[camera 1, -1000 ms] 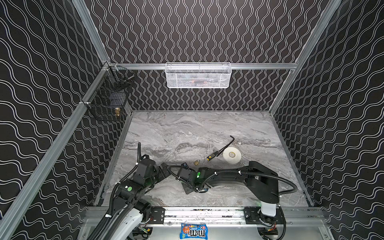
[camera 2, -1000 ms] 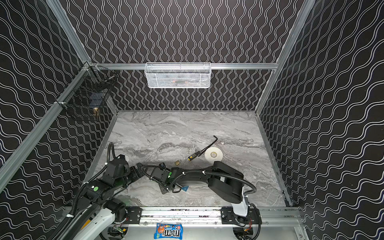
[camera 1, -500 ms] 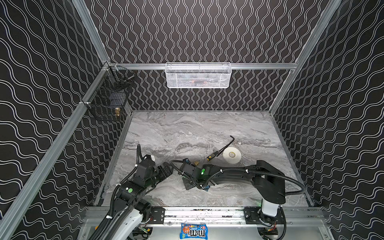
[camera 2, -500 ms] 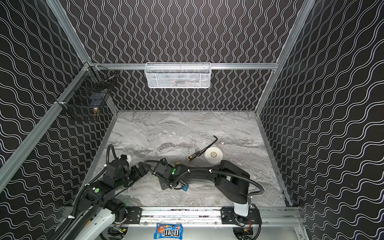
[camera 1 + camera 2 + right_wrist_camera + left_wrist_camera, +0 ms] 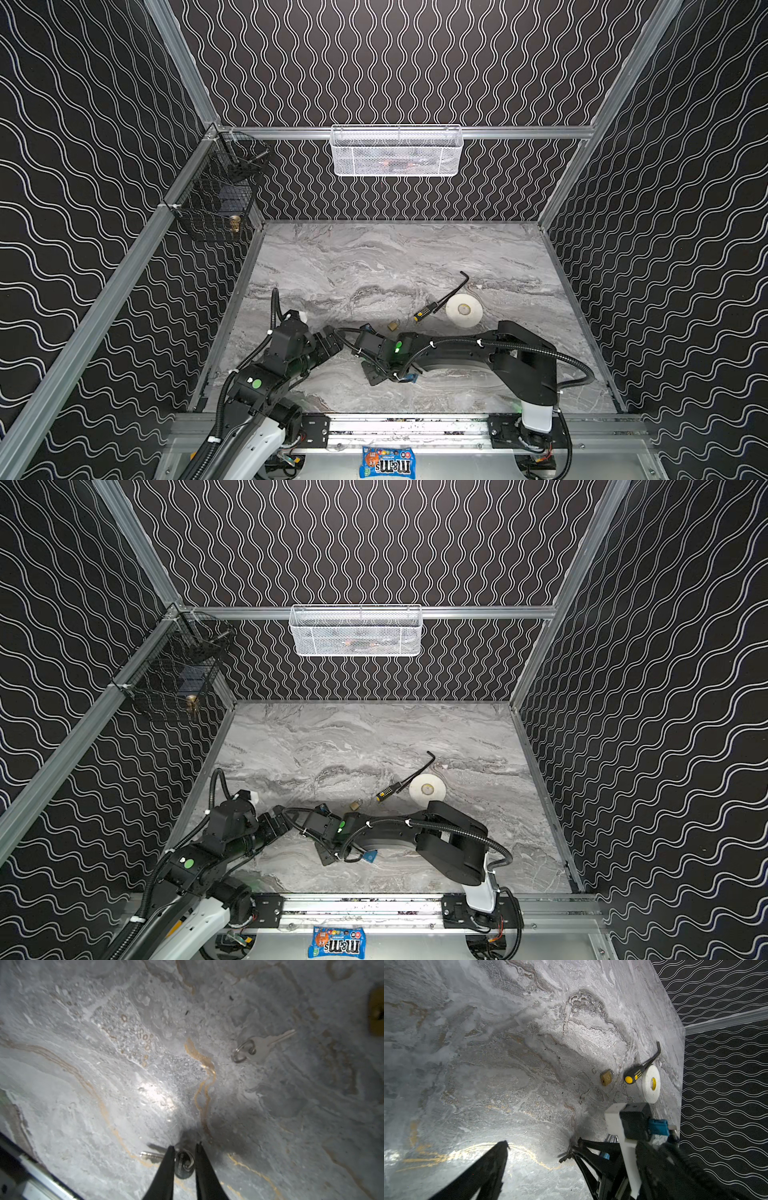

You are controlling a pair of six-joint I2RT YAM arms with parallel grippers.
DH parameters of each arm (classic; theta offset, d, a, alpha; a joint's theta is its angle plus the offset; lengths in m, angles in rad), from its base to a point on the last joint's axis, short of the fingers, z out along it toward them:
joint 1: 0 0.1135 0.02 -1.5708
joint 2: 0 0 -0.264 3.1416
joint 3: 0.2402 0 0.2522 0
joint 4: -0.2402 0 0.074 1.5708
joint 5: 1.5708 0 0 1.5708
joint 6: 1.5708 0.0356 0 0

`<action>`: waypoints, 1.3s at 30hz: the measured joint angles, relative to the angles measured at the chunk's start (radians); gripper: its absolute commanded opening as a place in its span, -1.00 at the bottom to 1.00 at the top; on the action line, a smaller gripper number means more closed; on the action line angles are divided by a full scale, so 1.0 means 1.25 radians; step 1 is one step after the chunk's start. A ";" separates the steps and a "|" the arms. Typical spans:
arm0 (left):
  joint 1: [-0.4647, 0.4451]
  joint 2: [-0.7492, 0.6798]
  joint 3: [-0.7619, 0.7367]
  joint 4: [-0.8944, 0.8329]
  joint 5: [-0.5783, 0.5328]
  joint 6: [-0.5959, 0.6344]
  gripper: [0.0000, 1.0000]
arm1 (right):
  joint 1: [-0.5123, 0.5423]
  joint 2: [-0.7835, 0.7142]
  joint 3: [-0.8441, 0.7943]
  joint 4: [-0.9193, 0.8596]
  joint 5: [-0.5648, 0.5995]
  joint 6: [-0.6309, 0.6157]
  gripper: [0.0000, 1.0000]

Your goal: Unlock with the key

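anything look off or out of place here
A candy bag lies on the front frame, outside the marble table. Two keys are out: one key sits between the tips of the right gripper, a second key lies loose nearer the padlock.

Blurred padlock (image 5: 377, 1012) is cut off at the edge; the right gripper (image 5: 184, 1146) half hides a key (image 5: 151, 1155).

Top views overhead (near-identical); wrist views skim tabletop (image 5: 83, 1064) closely.

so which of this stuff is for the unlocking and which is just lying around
For the job: brass padlock, key at the right end effector, second key nearby.
Lying about: yellow-handled tool, white tape roll, M&M's bag, white mesh basket, black wire basket.
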 measured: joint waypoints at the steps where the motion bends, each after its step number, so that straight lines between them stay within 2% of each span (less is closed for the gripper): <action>1: 0.000 0.000 0.000 -0.003 0.000 0.000 0.98 | 0.002 0.004 0.000 0.000 0.000 0.000 -0.58; 8: 0.000 0.012 0.003 -0.015 -0.002 0.003 0.98 | 0.010 0.009 0.002 0.001 0.012 -0.006 -0.63; 26: 0.000 0.016 0.003 -0.020 -0.011 0.003 0.98 | 0.013 -0.007 -0.024 0.023 0.020 -0.004 -1.00; 34: 0.000 0.035 0.005 -0.008 -0.004 0.002 0.98 | 0.002 -0.036 -0.040 0.023 0.016 0.015 -1.00; 39: 0.000 0.046 0.017 0.014 0.007 -0.012 0.98 | -0.048 -0.109 -0.082 0.066 -0.005 0.041 -1.00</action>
